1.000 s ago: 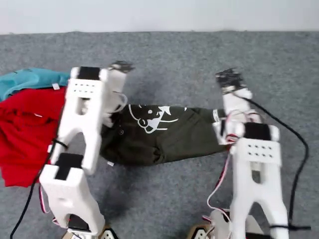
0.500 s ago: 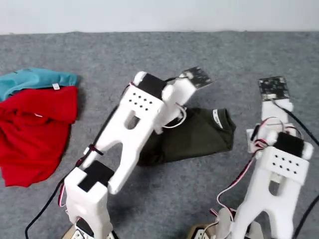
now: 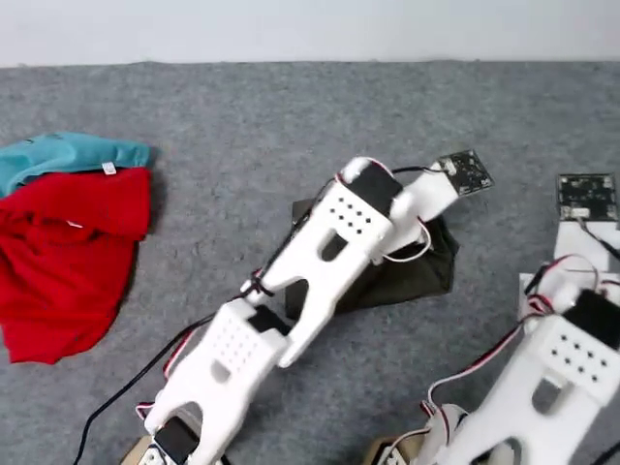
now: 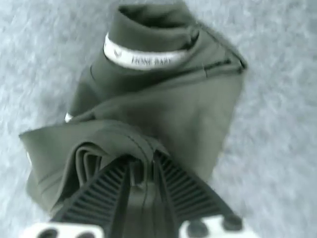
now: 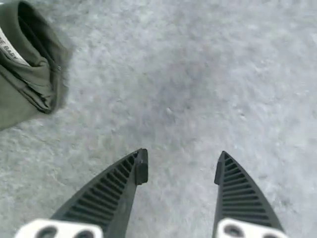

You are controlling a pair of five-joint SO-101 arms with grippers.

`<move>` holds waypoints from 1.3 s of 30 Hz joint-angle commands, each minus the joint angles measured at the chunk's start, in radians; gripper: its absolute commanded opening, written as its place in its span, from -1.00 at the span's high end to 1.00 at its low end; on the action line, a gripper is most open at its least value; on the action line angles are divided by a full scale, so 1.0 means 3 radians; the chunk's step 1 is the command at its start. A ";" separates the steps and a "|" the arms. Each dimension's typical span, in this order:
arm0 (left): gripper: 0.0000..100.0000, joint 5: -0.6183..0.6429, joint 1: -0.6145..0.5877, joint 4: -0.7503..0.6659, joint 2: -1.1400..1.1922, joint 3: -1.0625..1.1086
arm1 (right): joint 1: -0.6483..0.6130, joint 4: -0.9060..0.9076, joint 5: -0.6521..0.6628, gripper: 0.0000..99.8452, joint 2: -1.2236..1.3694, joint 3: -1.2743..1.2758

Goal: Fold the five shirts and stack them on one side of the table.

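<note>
A dark green shirt (image 3: 417, 276) lies folded into a small bundle at the table's middle right, its white neck label (image 4: 143, 55) showing. My left arm (image 3: 339, 232) stretches diagonally across it. In the left wrist view my left gripper (image 4: 143, 171) is shut on a bunched fold of the green shirt (image 4: 168, 104). My right arm (image 3: 572, 339) stands at the right edge. My right gripper (image 5: 181, 168) hangs open over bare carpet, apart from the shirt's end (image 5: 25, 84), with nothing between its fingers.
A crumpled red shirt (image 3: 68, 252) lies at the far left, partly over a teal shirt (image 3: 68, 155). Grey carpet (image 3: 291, 126) covers the table. A pale wall runs along the far edge.
My left arm has swung right, carrying the green shirt's left part over onto its right part, so the shirt is now a short bundle. My right arm has drawn off to the right.
</note>
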 commanded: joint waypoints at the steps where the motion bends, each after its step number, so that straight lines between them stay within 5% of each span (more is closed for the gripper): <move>1: 0.97 -0.0015 0.0072 0.0036 0.0358 -0.0657 | 0.0141 0.0146 0.0102 0.54 -0.0217 -0.0066; 8: 0.97 -0.0020 0.0194 0.0031 0.0808 -0.1440 | 0.0212 0.0345 0.0097 0.54 -0.0422 -0.0066; 16: 0.96 -0.0020 0.0312 -0.0046 0.1008 -0.1522 | 0.0212 0.0550 0.0102 0.54 -0.0754 -0.0051; 23: 0.61 -0.0005 0.0322 -0.0072 0.1002 -0.1568 | 0.0202 0.0708 0.0107 0.54 -0.0969 -0.0046; 31: 0.61 0.0568 0.0327 -0.0696 0.0655 -0.1813 | 0.0202 0.0729 0.0102 0.54 -0.1036 -0.0041; 39: 0.61 0.0568 -0.0230 -0.0056 0.0128 -0.1813 | 0.0192 0.0708 0.0102 0.54 -0.1025 0.0194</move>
